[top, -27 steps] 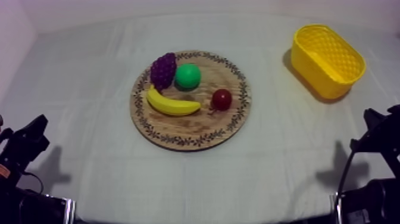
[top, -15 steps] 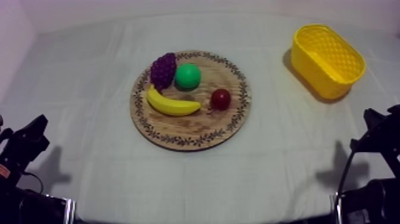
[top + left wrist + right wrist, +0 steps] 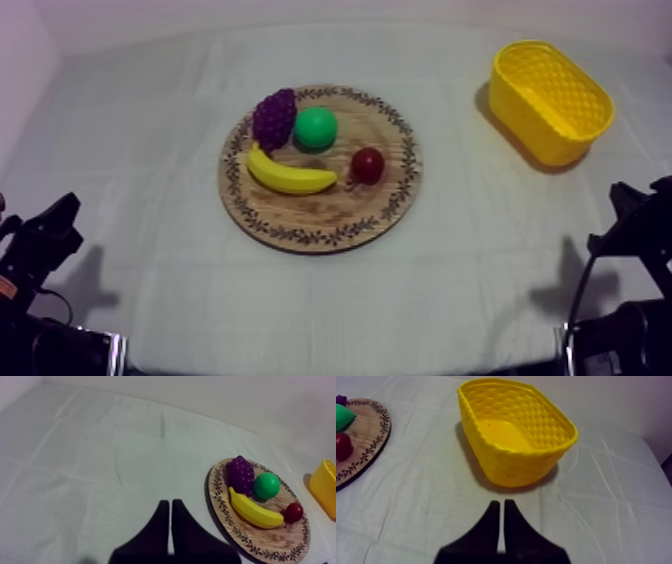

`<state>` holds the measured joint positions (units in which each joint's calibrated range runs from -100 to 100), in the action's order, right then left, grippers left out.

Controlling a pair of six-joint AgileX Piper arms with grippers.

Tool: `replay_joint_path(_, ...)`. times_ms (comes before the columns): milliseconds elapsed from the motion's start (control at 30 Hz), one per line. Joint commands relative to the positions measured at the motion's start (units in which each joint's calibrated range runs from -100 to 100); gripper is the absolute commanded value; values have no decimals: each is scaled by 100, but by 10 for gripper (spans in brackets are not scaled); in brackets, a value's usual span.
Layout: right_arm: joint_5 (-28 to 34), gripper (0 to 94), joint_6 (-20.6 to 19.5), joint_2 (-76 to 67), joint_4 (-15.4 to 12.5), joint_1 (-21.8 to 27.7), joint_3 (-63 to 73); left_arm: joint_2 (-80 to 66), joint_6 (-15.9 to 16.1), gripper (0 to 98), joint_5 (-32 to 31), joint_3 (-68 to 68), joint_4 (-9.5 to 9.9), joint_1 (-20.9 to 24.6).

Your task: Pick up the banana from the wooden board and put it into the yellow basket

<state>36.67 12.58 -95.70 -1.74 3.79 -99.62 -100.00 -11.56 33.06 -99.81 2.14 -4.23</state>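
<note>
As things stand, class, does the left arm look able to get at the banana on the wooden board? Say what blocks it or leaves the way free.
Probably yes. Bare cloth lies between the left hand and the board, and the banana lies on the board's near side, grapes behind it.

The board [image 3: 320, 215] looked like matt wood with visible grain. The yellow basket [image 3: 506, 461] had a woven-textured, faintly shiny plastic wall. The banana [image 3: 290, 178] appeared smooth, the small red fruit [image 3: 368, 165] glossy. The cloth [image 3: 140, 140] was matt and creased.
</note>
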Motion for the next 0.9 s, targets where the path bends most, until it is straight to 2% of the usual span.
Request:
replay_joint_path(0,2,5,8,-5,0,-19,-5,0,1,1,1,3,3,0)
replay_joint_path(233,-71,6,2,104,-203,-32,2,0,-2,1,1,3,3,0)
replay_joint_path(400,-284,6,137,976,-494,50,673,0,-1,1,1,3,3,0)
replay_joint_path(633,434,6,382,2542,-992,159,2848,0,-2,1,1,3,3,0)
replay_joint_path(867,1660,7,679,4148,-1594,411,5169,0,-2,1,1,3,3,0)
